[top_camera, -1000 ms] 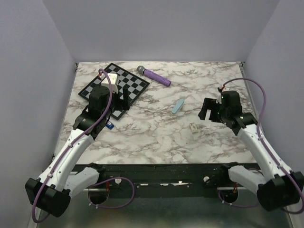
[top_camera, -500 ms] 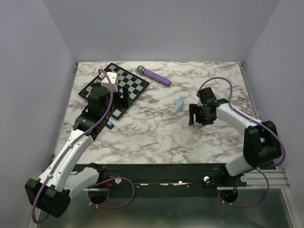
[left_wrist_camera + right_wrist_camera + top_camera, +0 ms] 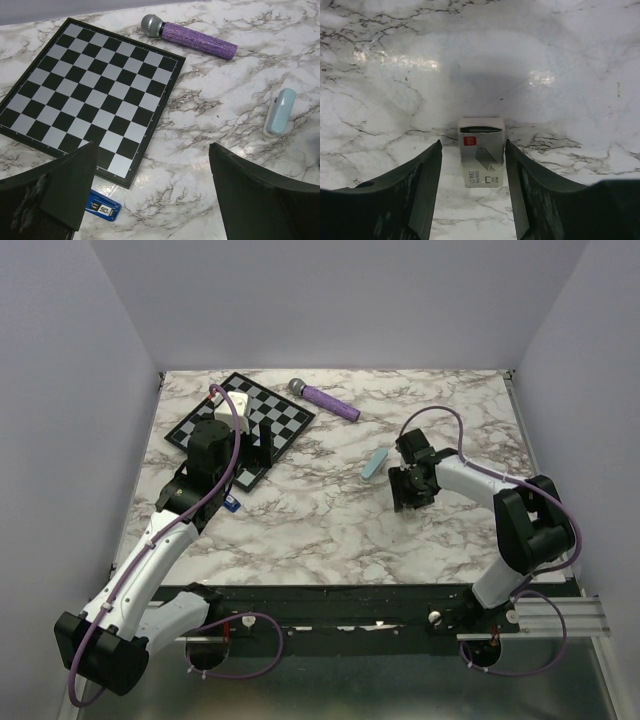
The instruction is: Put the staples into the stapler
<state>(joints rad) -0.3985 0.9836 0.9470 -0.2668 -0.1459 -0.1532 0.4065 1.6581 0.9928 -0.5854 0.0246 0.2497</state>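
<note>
A small dark blue labelled item lies on the marble table beside the chessboard's near corner. In the left wrist view it [image 3: 102, 205] sits just inside my left finger. My left gripper [image 3: 255, 452] [image 3: 152, 150] is open and empty, hovering above that spot. A small grey staple box [image 3: 481, 152] with a red label lies flat on the table. My right gripper [image 3: 404, 494] [image 3: 473, 146] is open with its fingers [image 3: 427, 190] on either side of the box, not touching it. In the top view the right gripper hides the box.
A black-and-white chessboard [image 3: 240, 420] [image 3: 90, 95] lies at the back left. A purple microphone [image 3: 325, 398] [image 3: 192, 36] lies at the back centre. A pale light-blue stapler lies just left of the right gripper.
My right arm has swung left and come down over the staple box, which the gripper now covers in the top view. The left arm has hardly moved.
</note>
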